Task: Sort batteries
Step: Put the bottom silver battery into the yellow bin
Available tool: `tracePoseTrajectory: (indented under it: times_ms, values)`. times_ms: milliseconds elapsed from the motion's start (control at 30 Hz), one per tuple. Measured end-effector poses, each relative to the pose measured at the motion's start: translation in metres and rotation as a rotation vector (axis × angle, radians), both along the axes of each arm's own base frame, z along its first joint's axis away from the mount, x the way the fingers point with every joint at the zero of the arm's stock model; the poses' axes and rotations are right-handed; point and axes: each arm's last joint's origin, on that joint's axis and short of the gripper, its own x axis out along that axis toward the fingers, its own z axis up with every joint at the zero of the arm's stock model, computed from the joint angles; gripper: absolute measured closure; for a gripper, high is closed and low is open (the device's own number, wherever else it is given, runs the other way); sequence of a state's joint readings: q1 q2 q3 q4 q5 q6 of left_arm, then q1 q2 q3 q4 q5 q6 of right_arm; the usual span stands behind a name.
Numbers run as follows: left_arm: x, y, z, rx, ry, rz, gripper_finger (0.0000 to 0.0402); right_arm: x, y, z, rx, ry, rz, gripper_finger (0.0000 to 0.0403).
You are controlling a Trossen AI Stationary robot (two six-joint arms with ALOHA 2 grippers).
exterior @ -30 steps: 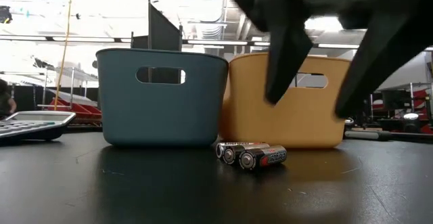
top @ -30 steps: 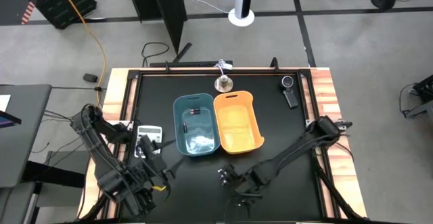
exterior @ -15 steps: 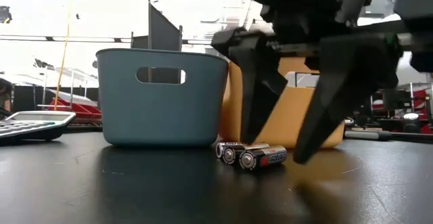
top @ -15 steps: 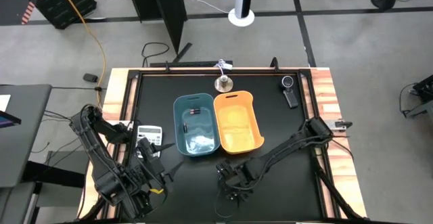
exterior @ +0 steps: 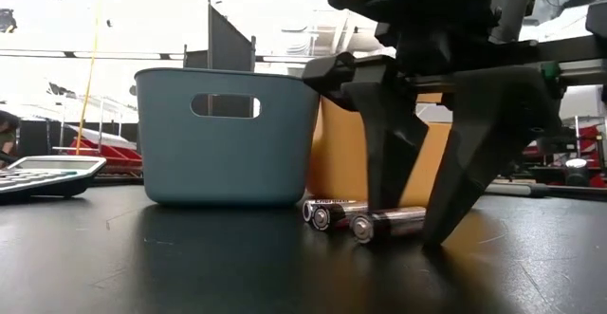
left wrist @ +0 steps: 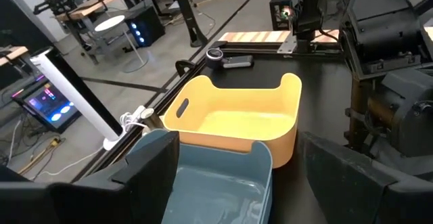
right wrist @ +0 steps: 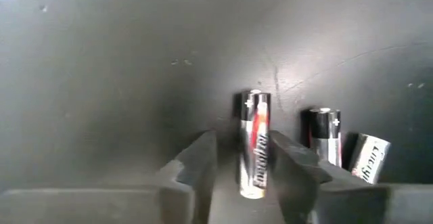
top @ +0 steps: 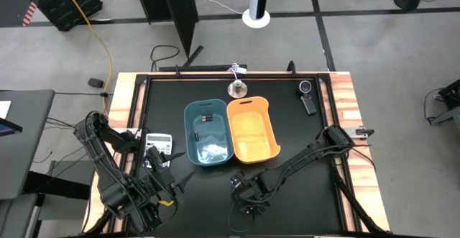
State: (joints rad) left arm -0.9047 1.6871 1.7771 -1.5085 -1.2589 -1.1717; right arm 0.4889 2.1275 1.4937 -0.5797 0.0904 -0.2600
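Three silver-and-black batteries lie on the black table in front of the blue bin [exterior: 226, 136] and the orange bin [exterior: 337, 153]. My right gripper [exterior: 408, 227] is open and stands down on the table, one finger on each side of the nearest battery [right wrist: 254, 149]. The other two batteries [right wrist: 326, 139] lie beside it, outside the fingers. Three small dark batteries [top: 207, 118] lie inside the blue bin [top: 208, 134]. My left gripper [top: 159, 170] waits open by the table's near left corner. My right gripper comes from above, pointing down, with its fingers across the nearest battery at its middle [right wrist: 256, 163]. One finger [right wrist: 291, 163] seems to lie against the battery's side, while a narrow gap shows at the other finger [right wrist: 199, 160]. The battery lies flat on the table.
A calculator [top: 159, 141] lies left of the blue bin. A metal bell-shaped object [top: 237, 88] and a black stick-shaped gadget with a round head [top: 307, 96] sit near the far edge. The orange bin [top: 253, 130] stands against the blue one. Wooden rails border the table.
My right gripper has come down from above the table and a little toward the left, until its fingertips reach the table around the nearest battery. That battery has turned and slid slightly to the right, away from the other two.
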Motion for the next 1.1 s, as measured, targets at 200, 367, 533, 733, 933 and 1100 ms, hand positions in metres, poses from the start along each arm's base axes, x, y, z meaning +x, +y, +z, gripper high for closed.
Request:
tracePoseTrajectory:
  times_ms: [200,367,533,733,933,1100]
  values:
    - [0.0,0.0,0.0,0.0,0.0,0.0,0.0107,0.0,0.0,-0.001,0.0,-0.002,0.003,0.0322]
    - [0.0,0.0,0.0,-0.001,-0.001,0.0,0.0107,-0.001,0.004,-0.001,-0.008,-0.016,0.009,0.0358]
    - [0.0,0.0,0.0,-0.002,-0.001,0.001,0.0107,-0.001,0.006,0.002,-0.01,-0.035,0.008,0.0372]
    - [0.0,0.0,0.0,-0.003,-0.002,0.001,0.0107,-0.003,0.007,0.008,0.002,-0.056,0.012,0.0372]
    - [0.0,0.0,0.0,-0.009,0.001,0.0,0.0107,-0.01,0.011,0.036,0.035,-0.111,0.024,0.0373]
    - [0.0,-0.001,-0.001,-0.026,0.017,-0.003,0.0107,-0.029,0.013,0.095,0.099,-0.239,0.053,0.0372]
